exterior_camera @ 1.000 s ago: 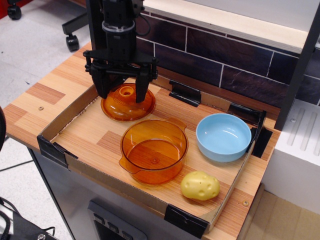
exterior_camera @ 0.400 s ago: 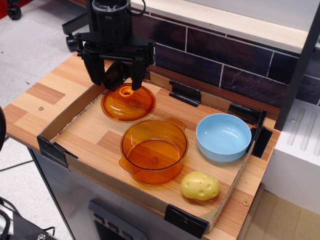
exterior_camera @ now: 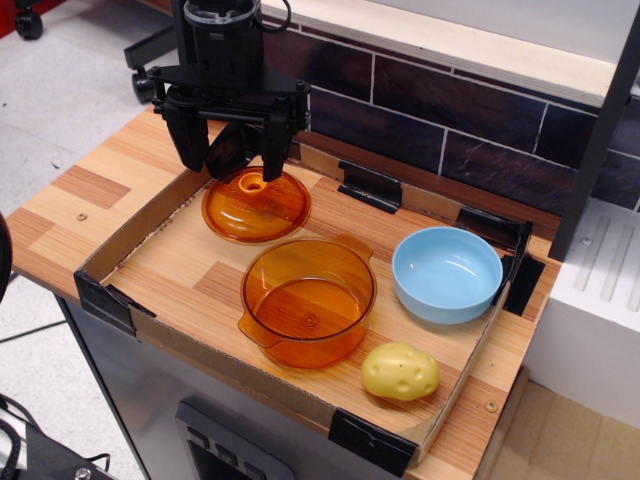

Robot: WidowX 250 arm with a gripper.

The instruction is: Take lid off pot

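Note:
The orange lid (exterior_camera: 256, 205) lies flat on the tray floor at the back left, knob up. The orange pot (exterior_camera: 307, 301) stands uncovered in the middle of the tray, in front of and to the right of the lid, apart from it. My gripper (exterior_camera: 232, 162) hangs open and empty just above the back of the lid, its two black fingers (exterior_camera: 190, 148) spread wide to either side of the knob and not touching it.
A light blue bowl (exterior_camera: 446, 273) sits at the right of the tray. A yellow potato-like toy (exterior_camera: 400, 371) lies at the front right. The cardboard tray wall (exterior_camera: 140, 225) with black corner clips rings everything. A dark brick wall stands behind.
My gripper has risen off the lid, from around it a second ago to above it now. The lid stayed on the tray floor. Nothing has moved since 0.4 s ago.

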